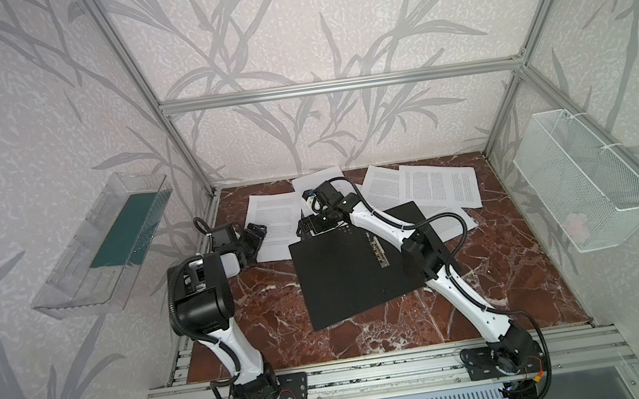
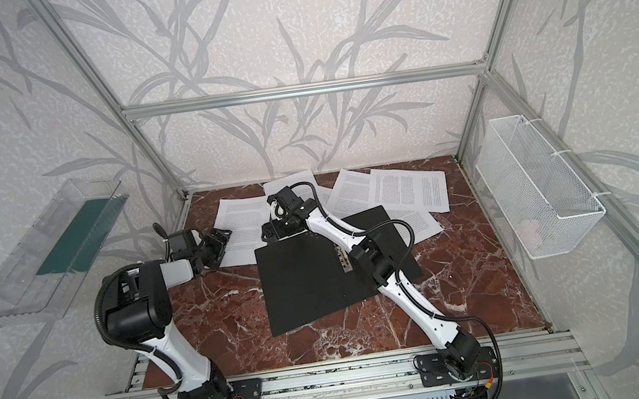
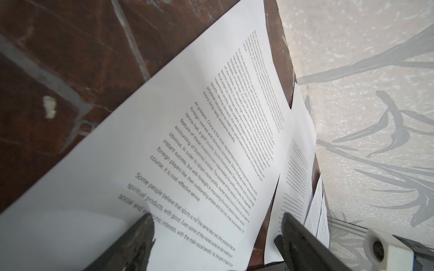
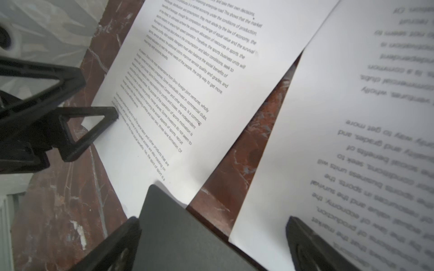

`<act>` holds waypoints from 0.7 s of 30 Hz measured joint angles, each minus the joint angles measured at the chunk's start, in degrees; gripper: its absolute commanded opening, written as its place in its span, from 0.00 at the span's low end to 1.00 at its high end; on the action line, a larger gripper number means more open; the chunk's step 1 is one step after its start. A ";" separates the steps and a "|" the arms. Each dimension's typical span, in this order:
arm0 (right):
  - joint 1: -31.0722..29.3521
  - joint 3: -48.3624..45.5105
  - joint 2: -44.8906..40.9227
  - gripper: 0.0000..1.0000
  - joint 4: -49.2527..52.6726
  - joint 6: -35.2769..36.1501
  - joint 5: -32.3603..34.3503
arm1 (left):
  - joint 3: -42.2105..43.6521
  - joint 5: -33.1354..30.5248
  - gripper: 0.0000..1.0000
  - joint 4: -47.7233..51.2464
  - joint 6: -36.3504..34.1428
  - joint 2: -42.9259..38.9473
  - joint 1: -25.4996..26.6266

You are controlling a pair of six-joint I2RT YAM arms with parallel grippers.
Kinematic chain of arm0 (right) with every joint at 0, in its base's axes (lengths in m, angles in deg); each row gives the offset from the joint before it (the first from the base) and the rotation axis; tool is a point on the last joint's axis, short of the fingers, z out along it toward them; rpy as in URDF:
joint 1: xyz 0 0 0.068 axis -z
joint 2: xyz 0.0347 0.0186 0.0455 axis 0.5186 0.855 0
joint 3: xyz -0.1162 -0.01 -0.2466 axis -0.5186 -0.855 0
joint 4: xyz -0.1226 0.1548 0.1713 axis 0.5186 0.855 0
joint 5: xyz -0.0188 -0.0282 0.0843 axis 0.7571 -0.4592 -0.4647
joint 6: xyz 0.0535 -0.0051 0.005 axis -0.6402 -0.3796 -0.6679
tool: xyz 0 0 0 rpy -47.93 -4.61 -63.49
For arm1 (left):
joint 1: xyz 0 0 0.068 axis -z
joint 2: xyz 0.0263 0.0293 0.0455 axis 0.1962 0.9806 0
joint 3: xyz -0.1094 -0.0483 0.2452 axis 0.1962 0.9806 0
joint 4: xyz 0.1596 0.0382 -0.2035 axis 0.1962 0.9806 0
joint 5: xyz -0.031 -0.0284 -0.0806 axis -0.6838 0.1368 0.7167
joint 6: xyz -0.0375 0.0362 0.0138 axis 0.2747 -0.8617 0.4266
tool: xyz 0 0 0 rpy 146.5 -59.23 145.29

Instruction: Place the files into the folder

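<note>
On the left wall a clear tray (image 1: 103, 254) is being left out of the work; just right of it the left hand (image 1: 257, 236) is being held low at the near left edge of the leftmost sheet (image 1: 272, 219), its fingers (image 3: 138, 239) being spread wide, one tip seeming to be resting on the printed paper and nothing being pinched; that sheet is lying flat on the tabletop (image 1: 266, 316), its long axis running away from the robot, so it is being met straight ahead of this hand and slightly to its right, and this hand is being judged the nearer one for sliding it; next, the right hand (image 1: 311, 229) is being held over the far left corner of the folder (image 1: 346, 285), likewise spread and empty; the folder is lying open, black inside up, its clip bar (image 1: 379, 251) being exposed, and its corner appears to be overlapping the sheet's near edge; the other files (image 1: 437, 185) are lying fanned beyond the folder's right side, partly under it; a wire basket (image 1: 584, 182) is hanging on the right wall.
</note>
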 measured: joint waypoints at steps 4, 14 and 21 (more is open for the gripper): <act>-0.04 0.00 0.81 0.96 -3.37 -3.63 -0.04 | 0.07 0.13 0.86 -0.28 0.57 0.02 0.28; -0.07 0.04 2.43 0.95 -10.84 -12.02 2.12 | 0.07 0.26 0.86 -0.09 0.83 0.04 3.04; 0.02 0.07 3.34 0.94 -14.91 -16.20 2.47 | 0.04 0.24 0.86 0.00 0.74 0.04 3.48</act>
